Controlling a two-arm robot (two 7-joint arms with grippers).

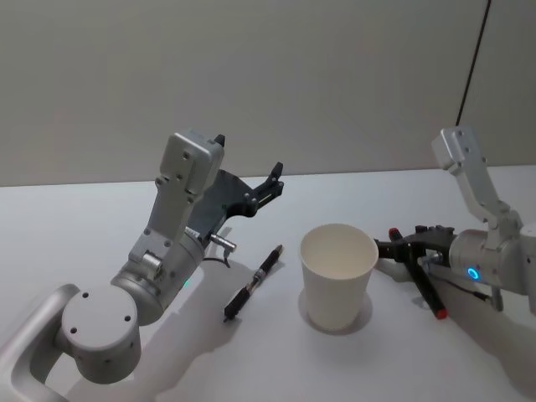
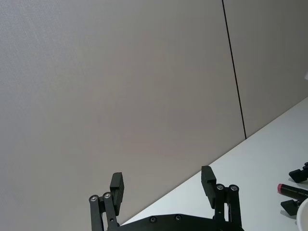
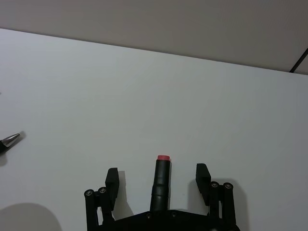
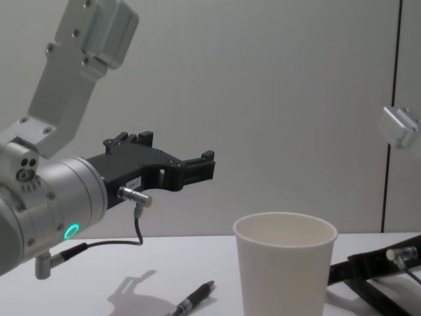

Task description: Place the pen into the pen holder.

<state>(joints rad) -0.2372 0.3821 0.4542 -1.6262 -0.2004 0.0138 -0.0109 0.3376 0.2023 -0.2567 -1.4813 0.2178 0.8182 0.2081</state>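
The right gripper sits low over the matte white tabletop with its two black fingers spread wide and clamping nothing. A black round-barrelled pen with a red end lies on the table in the gap between them, clear of both. The barrel runs lengthwise along the fingers, not across them, slanting from the robot's near right toward the back left. Closing the jaws would, I judge, pinch it across its width.

Just to the left of that gripper stands the plain white paper cup with a rolled rim, upright, mouth open, tapering to its base. That short leftward carry is what the coming move turns on.

On the cup's left side a slimmer black pen with silver trim lies flat, also slanted. The left gripper hangs high above it, likewise wide open and empty, aimed at the grey wall (so the right arm is plainly the nearer to a pen).

The smooth, hard plastic may roll. The thin paper may tip if nudged, and a pen dropped in would probably lean on the rim.
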